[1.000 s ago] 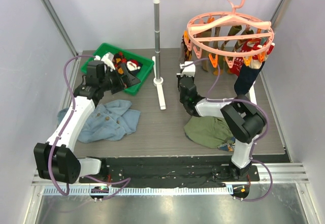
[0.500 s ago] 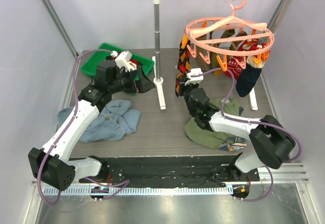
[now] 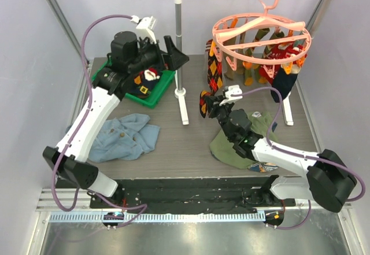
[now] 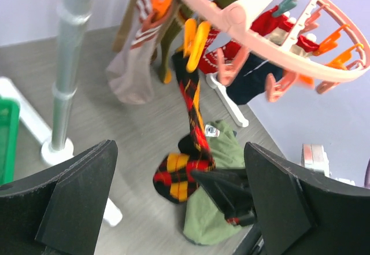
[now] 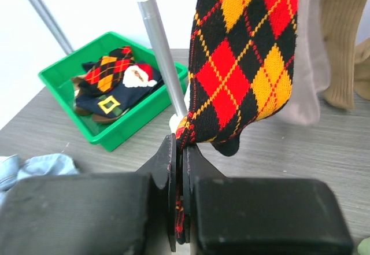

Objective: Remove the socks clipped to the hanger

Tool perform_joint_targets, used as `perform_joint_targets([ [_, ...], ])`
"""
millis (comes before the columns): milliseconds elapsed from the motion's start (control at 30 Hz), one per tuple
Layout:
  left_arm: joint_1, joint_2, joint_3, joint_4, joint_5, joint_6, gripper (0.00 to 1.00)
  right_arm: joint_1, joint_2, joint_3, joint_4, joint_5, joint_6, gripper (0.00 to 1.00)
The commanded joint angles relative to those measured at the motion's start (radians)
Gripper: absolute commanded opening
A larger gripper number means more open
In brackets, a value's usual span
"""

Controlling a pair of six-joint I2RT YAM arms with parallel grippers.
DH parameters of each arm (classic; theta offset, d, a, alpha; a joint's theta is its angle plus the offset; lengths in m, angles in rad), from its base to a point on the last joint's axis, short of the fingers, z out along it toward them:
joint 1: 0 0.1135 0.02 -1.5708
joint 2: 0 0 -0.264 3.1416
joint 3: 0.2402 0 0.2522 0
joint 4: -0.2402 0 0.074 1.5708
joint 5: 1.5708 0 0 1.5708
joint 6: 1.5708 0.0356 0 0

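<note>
The salmon-pink round hanger hangs from the rail with several socks clipped round its ring. A black, red and yellow argyle sock hangs from a peg on its left side. My right gripper is shut on that sock's toe end, seen close in the right wrist view between the shut gripper. My left gripper is open and empty, raised beside the rail pole. The left wrist view shows the hanger, the argyle sock and the open gripper.
A green tray with several socks sits at the back left, also in the right wrist view. A blue denim garment lies front left. An olive garment lies under my right arm. The rail stand's pole stands between the arms.
My left arm lifted from the green tray and swung right toward the rail pole. My right gripper moved up with the argyle sock's toe in it.
</note>
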Motion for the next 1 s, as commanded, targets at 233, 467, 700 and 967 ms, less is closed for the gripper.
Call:
perform_joint_targets([
  [233,-0.096,0.237,0.250,0.081,0.066,0.033,0.92,0.005,-0.171,-0.082,-0.003,-0.106,0.067,0.01],
  [467,-0.100,0.341,0.333,0.107,0.097,-0.017,0.89,0.005,-0.244,-0.112,-0.021,-0.155,0.089,0.01],
  [700,-0.099,0.369,0.336,0.154,0.131,-0.062,0.86,0.005,-0.290,-0.134,-0.046,-0.195,0.112,0.01],
  [967,-0.100,0.366,0.340,0.177,0.140,-0.089,0.83,0.006,-0.342,-0.166,-0.038,-0.250,0.139,0.01],
])
